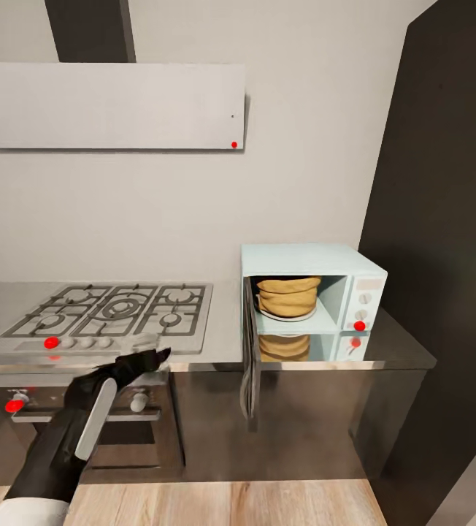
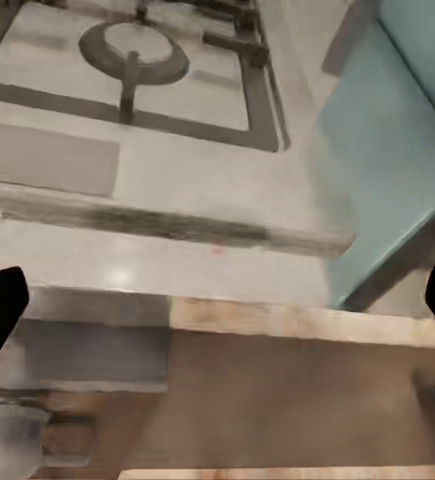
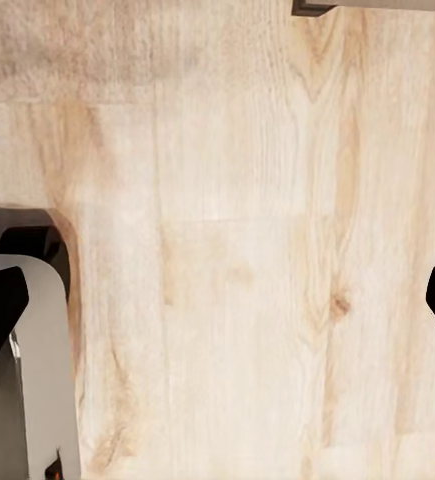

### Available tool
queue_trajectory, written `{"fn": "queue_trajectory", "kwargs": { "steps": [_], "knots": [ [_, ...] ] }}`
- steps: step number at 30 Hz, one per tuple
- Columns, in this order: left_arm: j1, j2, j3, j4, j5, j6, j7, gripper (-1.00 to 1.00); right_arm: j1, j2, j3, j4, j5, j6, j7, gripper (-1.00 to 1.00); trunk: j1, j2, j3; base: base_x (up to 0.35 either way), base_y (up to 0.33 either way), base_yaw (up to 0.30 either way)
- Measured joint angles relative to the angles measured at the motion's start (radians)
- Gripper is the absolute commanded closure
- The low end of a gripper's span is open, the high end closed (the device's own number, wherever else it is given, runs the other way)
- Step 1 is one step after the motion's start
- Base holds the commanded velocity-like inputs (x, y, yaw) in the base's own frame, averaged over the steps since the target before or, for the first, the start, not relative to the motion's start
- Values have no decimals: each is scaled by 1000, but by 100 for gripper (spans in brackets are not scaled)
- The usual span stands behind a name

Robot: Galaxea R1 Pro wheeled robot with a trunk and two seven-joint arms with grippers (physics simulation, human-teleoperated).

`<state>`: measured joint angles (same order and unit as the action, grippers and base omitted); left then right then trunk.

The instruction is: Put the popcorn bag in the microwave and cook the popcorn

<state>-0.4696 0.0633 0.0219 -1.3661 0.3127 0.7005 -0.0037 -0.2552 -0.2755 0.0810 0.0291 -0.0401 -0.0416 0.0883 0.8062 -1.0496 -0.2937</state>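
— Jaws first: how do they stand?
— Spread wide on both. Left gripper (image 2: 217,295) holds nothing, and between its fingertips lie the countertop (image 2: 177,215) edge and the microwave (image 2: 397,140) door. Right gripper (image 3: 217,300) gapes over bare wood floor (image 3: 247,250).
— And the popcorn bag (image 1: 288,295)?
— Inside the microwave, door swung open, well beyond the left jaws, past the gas hob (image 1: 114,308).

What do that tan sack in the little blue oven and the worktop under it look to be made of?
The squat mustard-tan sack looks like coarse burlap: matte, wrinkled sides, rolled rim. The long grey countertop looks like polished metal: it mirrors the sack and the pale-blue microwave.
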Motion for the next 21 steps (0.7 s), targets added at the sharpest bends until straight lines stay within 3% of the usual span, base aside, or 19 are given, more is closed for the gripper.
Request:
{"fn": "queue_trajectory", "kwargs": {
  "steps": [3, 4, 8, 12, 15, 21],
  "knots": [
    [-106, -14, 0, 1, 2, 59, -2, -100, 1, 0, 0, 0, 0, 1, -1, -100, 0, 0, 0, 0, 0, 0],
    [-138, -31, -1, 1, 2, 66, -4, -100, 1, 0, 0, 0, 0, 1, 0, -100, 0, 0, 0, 0, 0, 0],
    [-153, -56, -8, 3, 2, 70, -55, -100, 0, -2, 0, 0, -1, 1, -1, -100, 0, 0, 0, 0, 0, 0],
    [-155, -53, -16, 34, -9, 69, -198, -100, 1, 6, 0, 1, -2, 0, -1, -100, 0, 0, 0, 0, 0, 0],
    [-155, -51, -77, 75, -20, 66, -317, -100, 4, 8, -2, 1, -12, 1, -1, -100, 0, 0, 0, 0, 0, -7],
    [-156, -50, -185, 105, -26, 55, -367, -100, 5, 11, -4, 3, -17, 2, -2, -100, 0, 0, 0, 0, 0, -171]
  ]
}}
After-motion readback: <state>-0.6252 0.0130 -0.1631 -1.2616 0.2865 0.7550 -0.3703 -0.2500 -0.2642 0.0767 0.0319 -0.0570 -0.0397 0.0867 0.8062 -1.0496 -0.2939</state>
